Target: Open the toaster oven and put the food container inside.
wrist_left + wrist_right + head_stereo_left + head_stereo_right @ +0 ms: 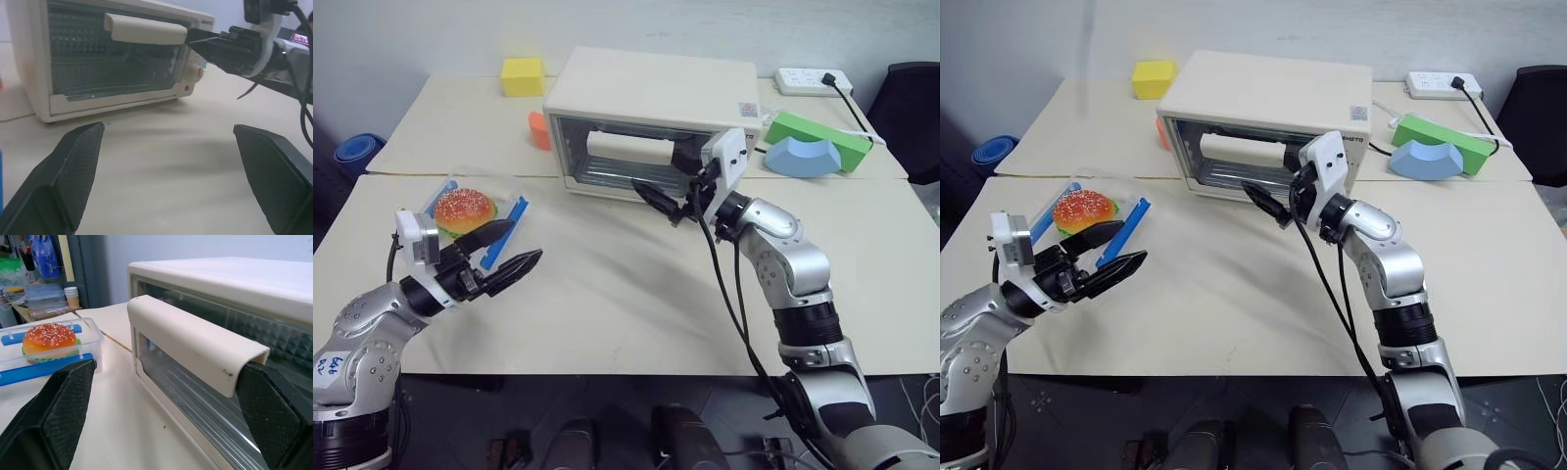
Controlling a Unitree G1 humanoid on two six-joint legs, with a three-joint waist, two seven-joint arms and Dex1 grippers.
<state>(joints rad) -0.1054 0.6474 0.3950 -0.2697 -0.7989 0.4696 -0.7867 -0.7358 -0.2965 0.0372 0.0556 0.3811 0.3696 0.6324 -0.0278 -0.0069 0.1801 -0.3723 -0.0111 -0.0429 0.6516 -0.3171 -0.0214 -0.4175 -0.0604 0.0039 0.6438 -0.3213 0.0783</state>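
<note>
One cream-white boxy toaster oven sits at the far middle of the pale surface, glass door shut, one white bar handle across the top of the door. A small printed label at the door's upper right corner and a sticker on the oven top near its right edge are both too small to read. One red button shows on the control side.

One clear shallow rectangular plastic food container with two blue side clips lies at the left of the surface, well apart from the oven, holding one toy hamburger with a seeded bun.

Left end effector: released, fingers spread wide, hovering just on the near side of the container, holding nothing.

Right end effector: released, fingers spread, raised in front of the oven door by the right end of the handle; contact cannot be judged.

Far side: one yellow cube, one white power strip, one green block with one blue arch-shaped block beside it.
</note>
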